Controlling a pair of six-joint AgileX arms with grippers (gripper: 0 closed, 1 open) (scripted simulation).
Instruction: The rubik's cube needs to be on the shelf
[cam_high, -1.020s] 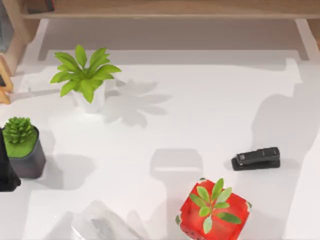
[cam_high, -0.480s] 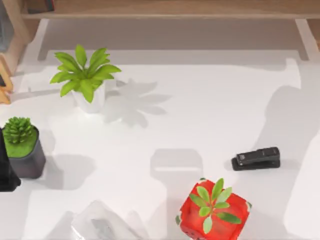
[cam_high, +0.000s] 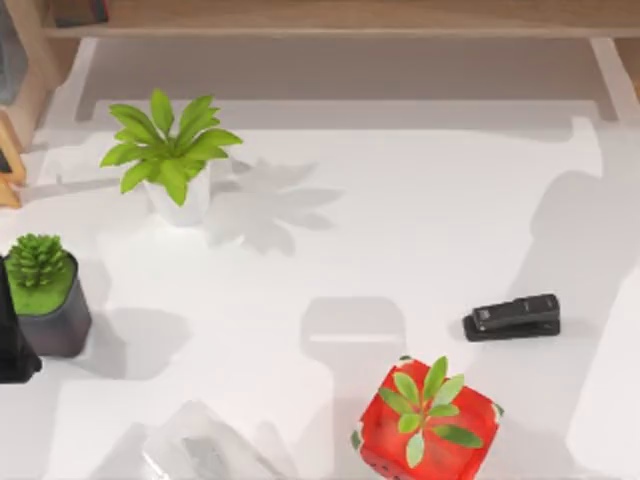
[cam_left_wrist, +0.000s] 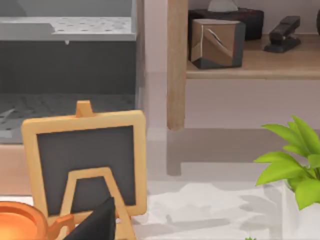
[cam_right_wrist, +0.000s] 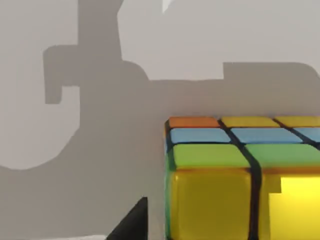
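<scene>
Three plants sit on the white worktop (cam_high: 420, 200): a leafy one in a white pot (cam_high: 172, 150) toward the far left corner, a spiky one in a dark pot (cam_high: 45, 295) at the left edge, and a red cube-shaped planter (cam_high: 427, 420) at the near edge. A black stapler (cam_high: 512, 316) lies toward the right edge, well apart from the planter.

The right wrist view has the rubik's cube (cam_right_wrist: 240, 175) up close, standing on the white surface, with yellow tiles facing the camera and green, blue and orange rows on top. A dark finger tip (cam_right_wrist: 131, 222) of the right gripper shows just beside the cube's yellow face, and whether that gripper is spread or closed cannot be told.

The shelf (cam_high: 330, 18) runs along the far edge. From the left wrist view, a small chalkboard easel (cam_left_wrist: 87, 165) stands before the wooden upright, a brown box (cam_left_wrist: 216, 42) sits on the shelf board, and no writing is legible anywhere.
</scene>
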